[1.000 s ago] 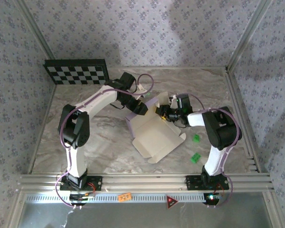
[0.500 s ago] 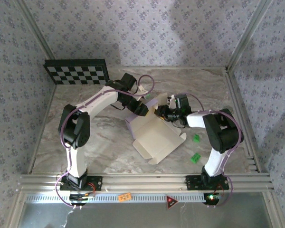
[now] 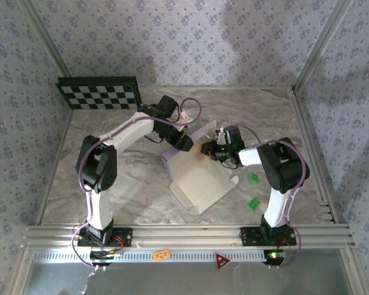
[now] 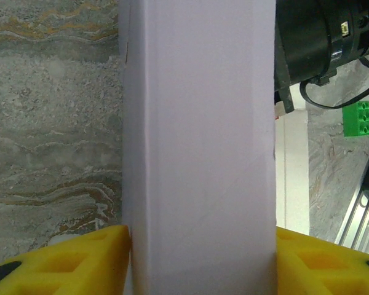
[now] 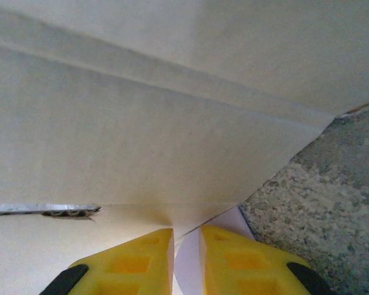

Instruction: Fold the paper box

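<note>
Table (image 3: 111, 178): marbled grey surface. It carries everything listed below.

Paper box (image 3: 200, 181): partly folded sheet of white to pale-lavender card, lying in the middle of the table. Its flat, tabbed panels spread toward the near edge. A lavender wall stands raised along its far-left side.

Checkerboard panel (image 3: 98, 92): black and white, propped at the far-left corner, well apart from the paper box.

Left gripper (image 3: 186, 143): reaches the far end of the paper box from the left. In the left wrist view, the gripper (image 4: 200, 232) stands about half open. The upright lavender wall (image 4: 200, 153) fills the whole gap. Each yellow finger (image 4: 74, 264) presses against one face of that wall, so the wall is clamped.

Right gripper (image 3: 206, 149): meets the same far end from the right, just beside the left gripper. In the right wrist view, the gripper (image 5: 186, 232) is almost closed, with a narrow slit left between the yellow fingers (image 5: 246, 264). A thin pale sliver of card shows through the slit and is not yet nipped. A broad cream panel of the box (image 5: 141, 135) rises directly ahead.

Far green brick (image 3: 254, 179): on the table, right of the paper box and not touching it.

Near green brick (image 3: 253, 203): closer to the near edge, apart from the other brick.
</note>
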Controlling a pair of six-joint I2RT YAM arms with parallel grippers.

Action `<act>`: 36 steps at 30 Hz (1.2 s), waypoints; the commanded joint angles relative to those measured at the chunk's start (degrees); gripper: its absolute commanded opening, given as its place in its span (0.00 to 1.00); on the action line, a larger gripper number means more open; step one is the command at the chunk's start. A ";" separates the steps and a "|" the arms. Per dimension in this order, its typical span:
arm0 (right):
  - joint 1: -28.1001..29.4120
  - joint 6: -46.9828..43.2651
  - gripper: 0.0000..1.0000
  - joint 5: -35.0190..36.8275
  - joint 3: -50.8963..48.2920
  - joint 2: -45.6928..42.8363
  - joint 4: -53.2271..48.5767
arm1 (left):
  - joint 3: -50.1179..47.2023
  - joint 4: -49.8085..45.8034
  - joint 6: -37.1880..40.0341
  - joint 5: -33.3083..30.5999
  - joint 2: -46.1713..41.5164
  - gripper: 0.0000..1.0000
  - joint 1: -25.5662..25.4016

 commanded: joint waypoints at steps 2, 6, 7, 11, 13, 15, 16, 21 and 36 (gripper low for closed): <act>0.77 -1.34 0.20 2.66 -2.36 0.88 -8.10 | -0.75 -0.60 0.76 -0.90 -1.54 0.56 -1.10; -0.20 -2.60 0.25 0.94 -3.21 -5.38 -6.17 | -1.98 -1.18 2.61 -3.97 -2.51 0.56 -2.35; -0.46 -3.97 0.26 1.08 -3.16 -7.43 -7.55 | -2.16 -1.47 3.17 -4.73 -2.80 0.56 -2.71; -2.09 -11.81 0.33 3.28 -1.45 -15.24 -19.21 | -3.06 -2.05 4.45 -6.68 -3.68 0.56 -3.35; -3.47 -14.98 0.36 3.36 -1.44 -18.40 -23.32 | -3.51 -2.14 5.07 -7.47 -4.09 0.56 -3.67; -5.24 -18.10 0.39 2.55 -1.33 -21.41 -26.98 | -3.86 -2.39 5.78 -7.99 -4.42 0.56 -4.05; -5.94 -19.74 0.40 2.30 -1.02 -22.73 -28.83 | -4.11 -2.49 6.10 -8.42 -4.59 0.56 -4.24; -8.02 -30.42 0.46 3.21 3.30 -28.57 -38.54 | -4.48 -3.77 7.63 -10.05 -4.72 0.56 -5.30; -7.87 -67.59 0.58 8.49 22.32 -21.69 -57.22 | -4.49 -3.83 7.73 -8.66 -4.77 0.57 -5.84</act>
